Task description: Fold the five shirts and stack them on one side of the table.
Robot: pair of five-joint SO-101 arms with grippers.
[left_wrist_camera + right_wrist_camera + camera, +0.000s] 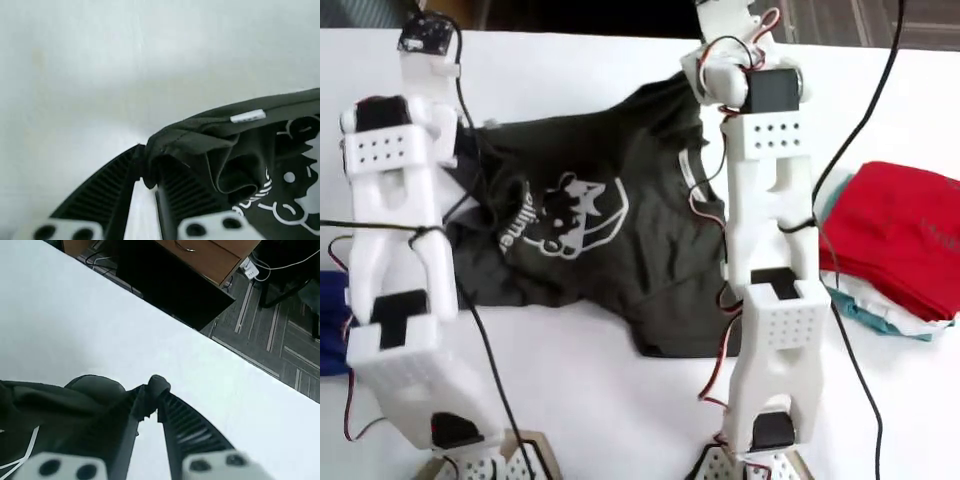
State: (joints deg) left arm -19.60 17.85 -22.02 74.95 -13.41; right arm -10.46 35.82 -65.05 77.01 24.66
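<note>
A dark green shirt (590, 230) with a white printed graphic lies spread in the middle of the white table (570, 70). In the left wrist view my left gripper (149, 172) is shut on a bunched edge of the dark shirt (225, 150), lifted above the table. In the right wrist view my right gripper (152, 400) is shut on another pinched fold of the dark shirt (60, 400), near the table's far edge. From above, the right arm (770, 200) reaches over the shirt's far right corner and the left arm (400, 200) over its left side.
A stack of folded shirts (895, 245), red on top over white and teal, sits at the table's right side. A blue cloth (332, 320) shows at the left edge. Beyond the far table edge are a wooden cabinet (210, 255) and floor.
</note>
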